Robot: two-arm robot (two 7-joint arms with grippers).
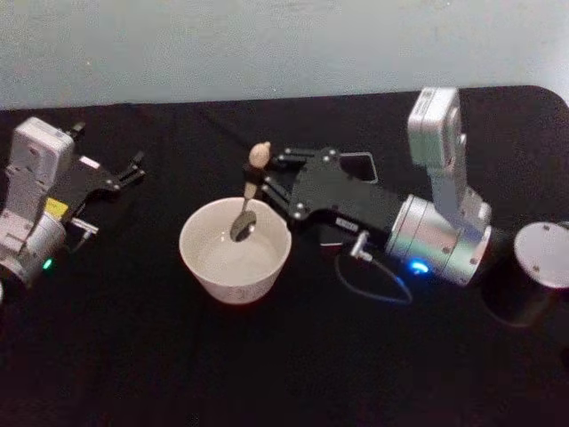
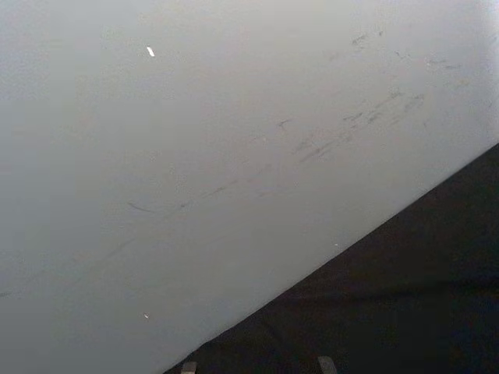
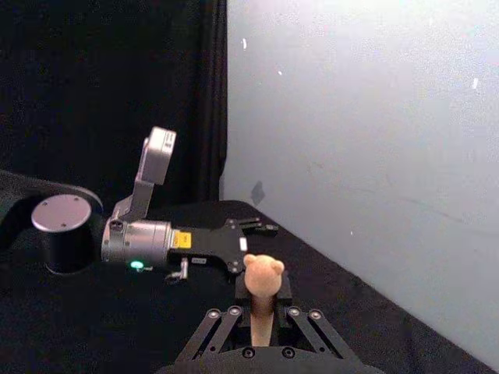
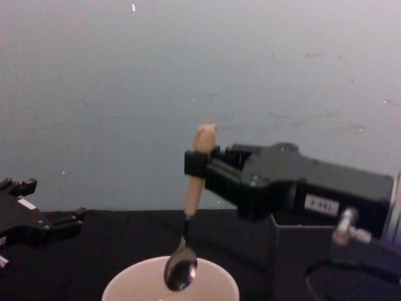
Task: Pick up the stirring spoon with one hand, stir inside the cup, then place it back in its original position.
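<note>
Right gripper [image 1: 267,184], centre of the head view: fingers clenched on the spoon [image 1: 250,197], high on its handle just under the bear knob. The bowl end hung within the mouth of the cup [image 1: 233,286]. Judged light, stiff and slim, so liable to pivot in that hold. Left gripper [image 1: 124,173] was parked at the left edge above the surface [image 1: 133,356], fingers released.
</note>
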